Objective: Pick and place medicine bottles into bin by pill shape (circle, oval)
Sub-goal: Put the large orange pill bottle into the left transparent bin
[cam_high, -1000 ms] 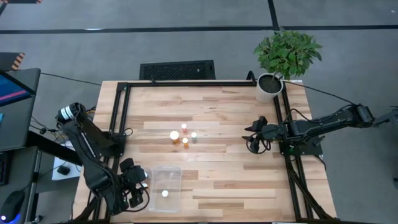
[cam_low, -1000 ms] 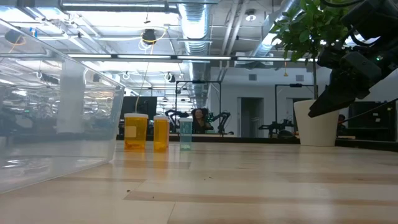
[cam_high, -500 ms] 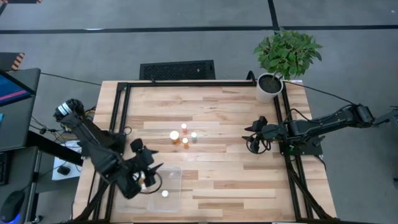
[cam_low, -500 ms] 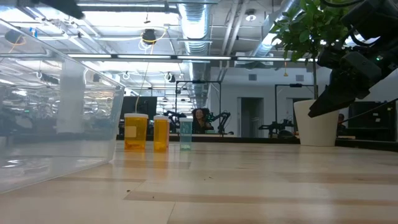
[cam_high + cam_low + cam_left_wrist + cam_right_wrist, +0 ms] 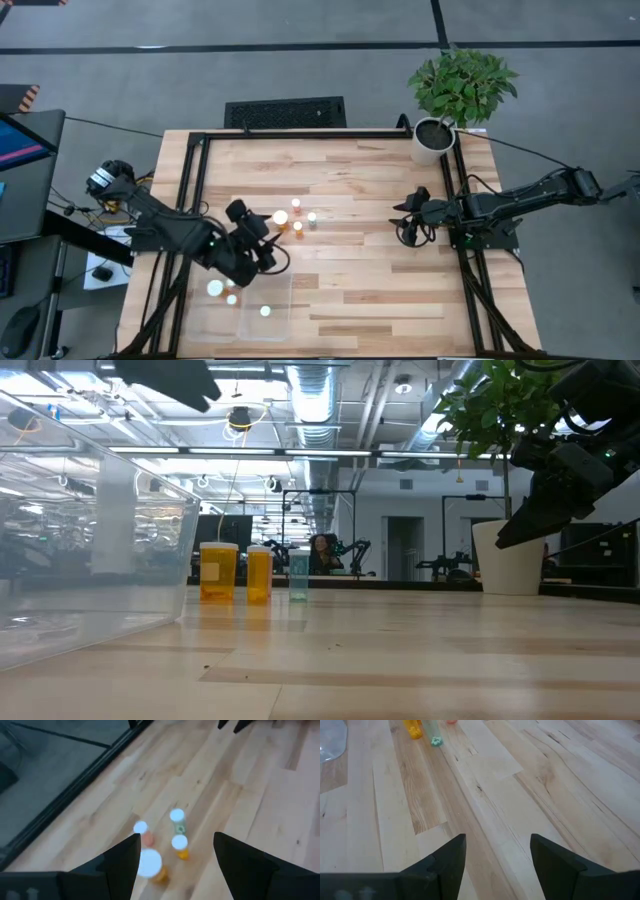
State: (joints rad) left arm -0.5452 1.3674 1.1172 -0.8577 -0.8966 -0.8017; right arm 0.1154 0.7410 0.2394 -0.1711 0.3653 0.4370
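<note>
Four small bottles with white caps stand upright in a group mid-table (image 5: 296,217); in the left wrist view one is a larger orange bottle (image 5: 150,864), with three smaller ones (image 5: 178,827) behind it. The clear bin (image 5: 266,300) lies near the front edge with one white-capped bottle (image 5: 264,311) in it. Three more white caps (image 5: 222,293) show just left of it. My left gripper (image 5: 268,240) is open and empty, above the table just near-left of the group. My right gripper (image 5: 404,226) is open and empty at the right.
A potted plant (image 5: 445,105) stands at the far right corner. A black frame rail (image 5: 300,134) runs along the far edge and down both sides. Bare wood lies between the bottle group and my right gripper. The bin's wall (image 5: 90,560) fills the low view's left.
My left gripper has gone from the bin's left side toward the table's far edge and right, up to the bottle group. Three white caps now show where it was beside the bin. My right arm has kept still.
</note>
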